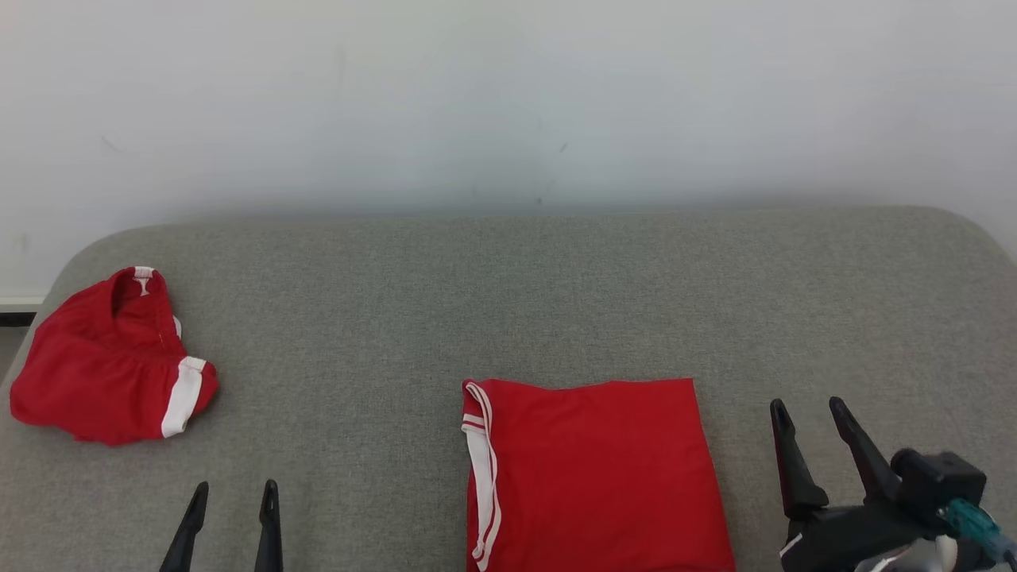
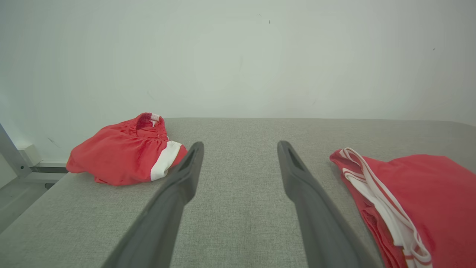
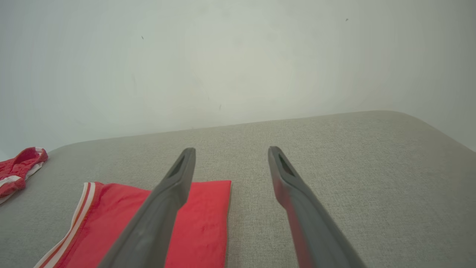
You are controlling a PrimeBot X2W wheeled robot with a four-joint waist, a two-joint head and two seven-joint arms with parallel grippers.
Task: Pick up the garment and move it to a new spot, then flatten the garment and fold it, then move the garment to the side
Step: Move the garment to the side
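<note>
**Folded red garment lying between two empty grippers**

A folded red garment [image 1: 596,477] is lying flat near the front of the grey padded surface [image 1: 508,286], with its white-striped trim [image 1: 481,469] running down its left side. The left gripper [image 1: 235,486] is hovering well to its left, fingers spread apart and holding nothing. The right gripper [image 1: 807,405] is sitting just beside the garment's right edge, its jaws likewise parted and empty. A second, crumpled red garment [image 1: 103,365] is resting at the surface's left end, well apart from the folded one.

The fabric is looking thin, light and limp, so it is likely to sag and fall open if lifted by a single point. Judging by the neat rectangle, the folding is looking finished and the move to the side is probably what is remaining. Pinching through all layers at two corners, or along one folded edge, should be keeping the stack together. The woven covering is looking slightly grippy, so dragging is risking a rumple. A plain pale wall [image 1: 508,95] is standing close behind the surface.
</note>
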